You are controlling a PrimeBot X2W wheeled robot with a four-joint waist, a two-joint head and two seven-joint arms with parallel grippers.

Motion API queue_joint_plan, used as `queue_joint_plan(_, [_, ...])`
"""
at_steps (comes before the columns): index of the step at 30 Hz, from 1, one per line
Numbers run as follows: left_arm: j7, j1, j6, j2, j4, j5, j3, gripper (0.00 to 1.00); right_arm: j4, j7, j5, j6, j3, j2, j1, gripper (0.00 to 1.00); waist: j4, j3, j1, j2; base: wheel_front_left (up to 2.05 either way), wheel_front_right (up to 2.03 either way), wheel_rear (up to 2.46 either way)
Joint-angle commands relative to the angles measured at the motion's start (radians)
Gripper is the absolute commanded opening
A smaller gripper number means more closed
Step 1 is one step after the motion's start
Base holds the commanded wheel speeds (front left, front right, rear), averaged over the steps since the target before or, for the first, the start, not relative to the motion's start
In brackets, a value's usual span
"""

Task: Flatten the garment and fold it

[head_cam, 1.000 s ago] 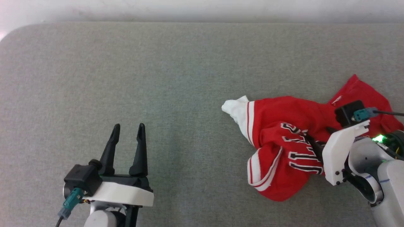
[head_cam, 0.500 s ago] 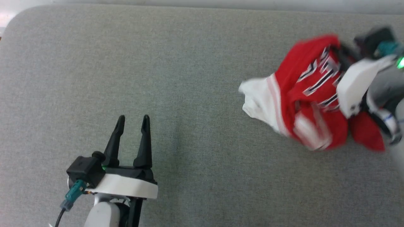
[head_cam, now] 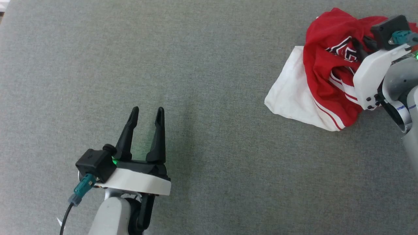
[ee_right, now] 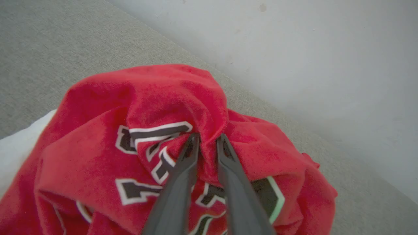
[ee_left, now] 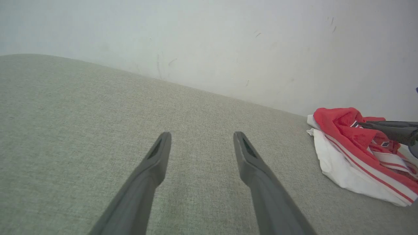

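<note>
The garment (head_cam: 321, 70) is a red shirt with white sleeves, striped trim and black white-outlined lettering, bunched at the far right of the grey surface. It also shows in the left wrist view (ee_left: 343, 130) at the right edge and up close in the right wrist view (ee_right: 137, 107). My right gripper (head_cam: 359, 49) is shut on a fold of its red cloth; the right wrist view shows the gripper (ee_right: 207, 138) pinching a ridge of fabric by the lettering. My left gripper (head_cam: 147, 112) stands open at the lower left, far from the garment, with nothing between its fingers (ee_left: 160, 153).
A grey fabric surface (head_cam: 196, 81) spreads across the view. A pale wall (ee_left: 228, 42) rises behind its far edge. One white sleeve (head_cam: 290, 98) lies flat on the surface left of the red bundle.
The right gripper has closed on the garment and pulled it away from me, toward the far right; the shirt has bunched up. The camera has shifted too. The left gripper stays open.
</note>
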Motion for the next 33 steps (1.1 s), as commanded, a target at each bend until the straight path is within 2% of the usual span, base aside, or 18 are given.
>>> queue_joint_plan(1, [-0.005, -0.015, 0.007, -0.001, 0.004, -0.004, -0.001, 1.0, 0.009, -0.017, -0.001, -0.001, 0.001, 0.003, -0.005, 1.0, 0.001, 0.0, -0.0002, 0.0, 0.0, 0.0, 0.0])
queue_joint_plan(7, [-0.005, 0.004, 0.008, -0.001, 0.012, 0.006, 0.012, 1.0, -0.016, -0.114, 0.016, -0.001, -0.031, 0.029, 0.0, 1.0, -0.032, -0.06, -0.0002, 0.0, 0.0, 0.0, 0.0])
queue_joint_plan(13, [-0.005, 0.062, 0.008, -0.001, -0.001, 0.033, 0.042, 1.0, -0.151, -0.216, 0.002, -0.001, -0.169, 0.089, 0.148, 1.0, -0.089, -0.154, -0.0002, 0.0, 0.0, 0.0, 0.0])
queue_joint_plan(16, [-0.005, 0.092, 0.003, -0.001, -0.012, 0.053, 0.054, 1.0, -0.25, -0.267, -0.035, -0.001, -0.281, 0.149, 0.275, 1.0, -0.114, -0.188, -0.0002, 0.0, 0.0, 0.0, 0.0])
queue_joint_plan(20, [-0.005, 0.124, -0.001, -0.001, -0.032, 0.066, 0.07, 1.0, -0.388, -0.345, -0.093, -0.001, -0.431, 0.276, 0.47, 1.0, -0.142, -0.212, -0.0002, 0.0, 0.0, 0.0, 0.0])
queue_joint_plan(23, [-0.005, 0.148, -0.004, -0.001, -0.051, 0.069, 0.077, 1.0, -0.454, -0.413, -0.133, -0.001, -0.477, 0.346, 0.609, 1.0, -0.159, -0.221, -0.0002, 0.0, 0.0, 0.0, 0.0])
queue_joint_plan(27, [-0.005, 0.181, -0.006, -0.001, -0.054, 0.072, 0.079, 1.0, -0.45, -0.512, -0.133, -0.001, -0.55, 0.379, 0.742, 1.0, -0.18, -0.23, -0.0002, 0.0, 0.0, 0.0, 0.0])
queue_joint_plan(28, [-0.005, 0.187, -0.006, -0.001, -0.053, 0.063, 0.079, 1.0, -0.438, -0.528, -0.103, -0.001, -0.561, 0.38, 0.764, 1.0, -0.186, -0.234, -0.0002, 0.0, 0.0, 0.0, 0.0])
queue_joint_plan(33, [-0.005, 0.166, -0.014, 0.0, -0.046, 0.051, 0.052, 1.0, -0.391, -0.579, -0.026, -0.001, -0.572, 0.381, 0.796, 1.0, -0.211, -0.23, -0.0002, 0.0, 0.0, 0.0, 0.0])
